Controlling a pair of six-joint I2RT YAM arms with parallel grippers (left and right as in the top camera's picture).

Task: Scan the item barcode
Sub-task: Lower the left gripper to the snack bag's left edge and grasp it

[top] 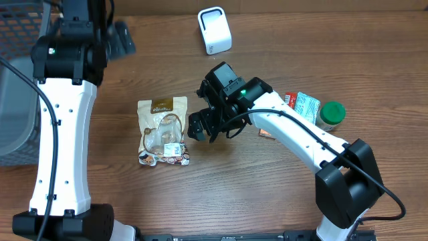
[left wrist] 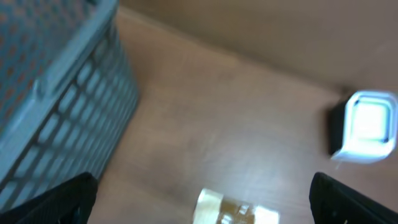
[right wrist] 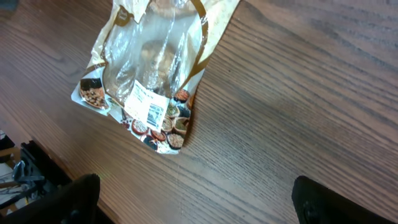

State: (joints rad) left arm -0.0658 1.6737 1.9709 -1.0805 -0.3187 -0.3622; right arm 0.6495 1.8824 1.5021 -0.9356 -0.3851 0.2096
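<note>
Wood-grain bench (top: pixel 267 194), brown, with a plain wall past its far edge.

Snack pouch (top: pixel 162 130) lies flat, left of the bench centre. Its long axis runs far edge to near edge, slightly skewed. The tan header end points to the far edge. The printed end with the white label (top: pixel 175 150) points to the near edge, label side up.

Right gripper (top: pixel 200 124) hangs just beside the pouch's right side, apart from it, holding nothing. In the right wrist view its fingers (right wrist: pixel 71 202) sit wide apart at the lower corners, with bare wood between them.

Left gripper (top: pixel 121 39) is near the far left corner, blurred in the overhead view. In the left wrist view its fingers also stand wide apart, empty.

View differences:
- Only the right wrist view resolves barcode lines on the label, plus the clear window and the nut pictures along the pouch's bottom edge.
- The left wrist view is soft. It shows only the pouch's tan header, the basket wall and the glowing face of the scanner.

Surroundings:
- White scanner (top: pixel 215 30) stands near the far edge, well apart from the pouch.
- Grey mesh basket (top: pixel 15 80) sits at the left edge.
- Green-lidded jar (top: pixel 331 114) sits toward the right edge, partly behind the right arm.
- Open wood lies between pouch and scanner.
</note>
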